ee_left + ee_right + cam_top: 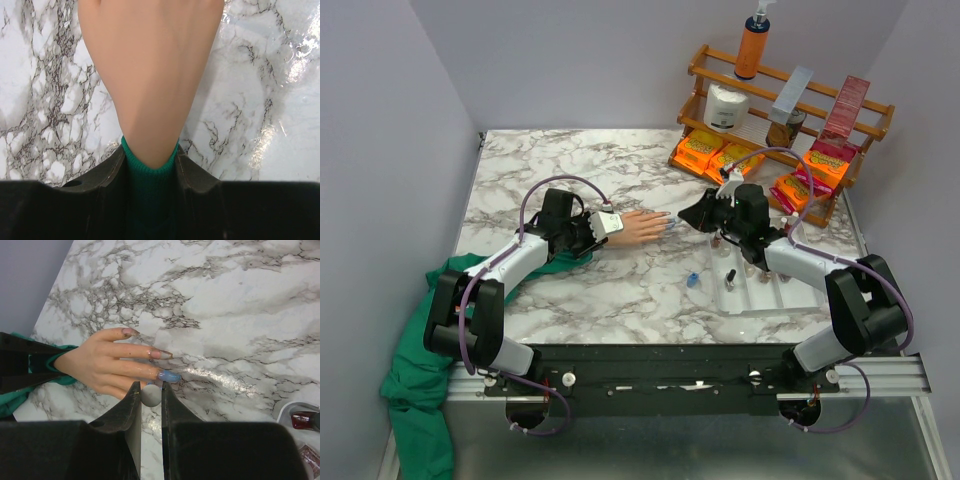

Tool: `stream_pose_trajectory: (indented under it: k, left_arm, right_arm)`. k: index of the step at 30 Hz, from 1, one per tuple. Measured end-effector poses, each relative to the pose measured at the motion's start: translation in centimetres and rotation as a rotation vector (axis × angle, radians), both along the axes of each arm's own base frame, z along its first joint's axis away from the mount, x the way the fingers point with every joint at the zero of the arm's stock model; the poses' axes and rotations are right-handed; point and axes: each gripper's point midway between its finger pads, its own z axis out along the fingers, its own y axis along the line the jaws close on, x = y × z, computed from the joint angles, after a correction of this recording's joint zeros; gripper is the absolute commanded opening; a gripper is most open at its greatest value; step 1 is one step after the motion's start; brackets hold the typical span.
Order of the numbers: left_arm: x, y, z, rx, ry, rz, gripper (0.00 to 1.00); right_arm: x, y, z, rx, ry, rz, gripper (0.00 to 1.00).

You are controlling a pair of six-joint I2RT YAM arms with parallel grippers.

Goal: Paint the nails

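While painting is under way, table (570, 160): is carrying the whole setup on its marble top, and both arms are reaching in toward its middle.
green sleeve (420, 380): is trailing off the near left corner; its cuff end is sitting between the left jaws.
left gripper (150, 167): is closing narrowly on the cuff at the wrist, one jaw on each side. I judge it is pinning the fake hand so nothing is sliding under the brush.
fake hand (107, 362): is lying flat, back up, near the table's centre. Its long axis is running left to right in the top view, wrist toward the left gripper, fingers pointing at the right gripper.
right gripper (150, 390): is pinching nearly shut on a round grey cap (151, 395), probably the polish brush handle seen end-on. Bristles are hiding below it, so contact cannot be told.
nails (170, 376): are facing up at the fingertips, just beside the right jaws. Two are showing blue, the others pale with darker tips.
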Motion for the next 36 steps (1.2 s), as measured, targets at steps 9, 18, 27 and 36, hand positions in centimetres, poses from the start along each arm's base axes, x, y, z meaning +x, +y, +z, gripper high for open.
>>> stream_pose_trajectory:
  k: [9, 18, 27, 36]
  left_arm:
    - [-0.01, 0.00, -0.01, 0.000, 0.000, 0.000, 0.00]
    - [-0.01, 0.00, -0.01, 0.000, 0.000, 0.000, 0.00]
    - [-0.01, 0.00, -0.01, 0.000, 0.000, 0.000, 0.00]
    - [-0.01, 0.00, 0.00, 0.000, 0.000, 0.000, 0.00]
  right_arm:
    - [0.03, -0.03, -0.14, -0.005, 0.012, -0.003, 0.01]
    - [0.26, 0.07, 0.19, 0.000, 0.005, -0.004, 0.01]
    - [0.26, 0.07, 0.09, 0.000, 0.009, -0.005, 0.01]
    - [0.58, -0.09, 0.08, -0.002, 0.012, -0.024, 0.01]
